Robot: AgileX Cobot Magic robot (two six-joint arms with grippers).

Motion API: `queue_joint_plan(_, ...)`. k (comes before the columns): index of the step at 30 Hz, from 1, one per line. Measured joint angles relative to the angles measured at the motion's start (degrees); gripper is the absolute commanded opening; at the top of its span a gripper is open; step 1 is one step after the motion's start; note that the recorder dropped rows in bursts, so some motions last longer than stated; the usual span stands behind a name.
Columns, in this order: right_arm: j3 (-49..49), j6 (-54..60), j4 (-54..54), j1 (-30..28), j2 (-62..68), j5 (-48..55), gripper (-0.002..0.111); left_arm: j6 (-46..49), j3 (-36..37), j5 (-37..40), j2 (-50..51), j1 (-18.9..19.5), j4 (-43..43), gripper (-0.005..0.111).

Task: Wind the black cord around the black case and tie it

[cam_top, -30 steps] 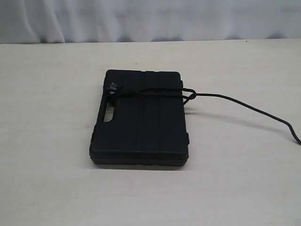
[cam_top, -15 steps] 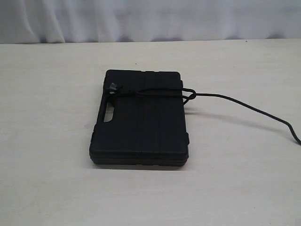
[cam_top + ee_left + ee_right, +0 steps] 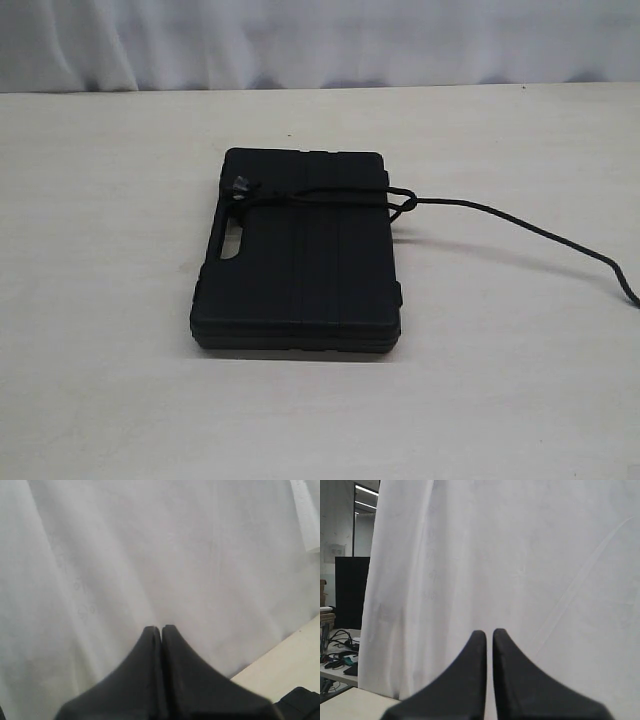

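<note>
flat near the middle of the pale table (image 3: 100, 330): the black case (image 3: 300, 260), handle slot toward the left. crossed at its far end by the black cord (image 3: 320, 197), bunched near the left edge, looped at the right, then trailing off rightward over the tabletop. white curtain (image 3: 320, 40) behind. left gripper (image 3: 161, 629) and right gripper (image 3: 489, 632) pinched closed, holding nothing, pointed at the curtain.

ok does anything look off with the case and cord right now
The black cord crosses the black case only near its far end, knotted by the handle side, with a loop sticking off the right edge. Its long tail trails loose across the table to the picture's right edge. Nothing looks damaged or spilled.
</note>
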State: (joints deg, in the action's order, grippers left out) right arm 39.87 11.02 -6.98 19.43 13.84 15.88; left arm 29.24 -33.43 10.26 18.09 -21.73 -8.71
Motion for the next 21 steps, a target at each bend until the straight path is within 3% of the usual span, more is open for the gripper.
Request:
queue_joint_plan(5,0.00,0.00,0.00,0.00,0.00,0.00,0.004,-6.00,2.00,-1.42,-1.43,2.35,3.55,0.000)
queue_joint_plan(13,0.00,0.00,0.00,0.00,0.00,0.00,0.004,-16.10,12.43,-12.00,-9.41,10.18,4.69,0.000)
queue_joint_plan(21,0.00,0.00,0.00,0.00,0.00,0.00,0.004,-33.44,18.86,-14.42,-14.07,15.30,19.69,0.000)
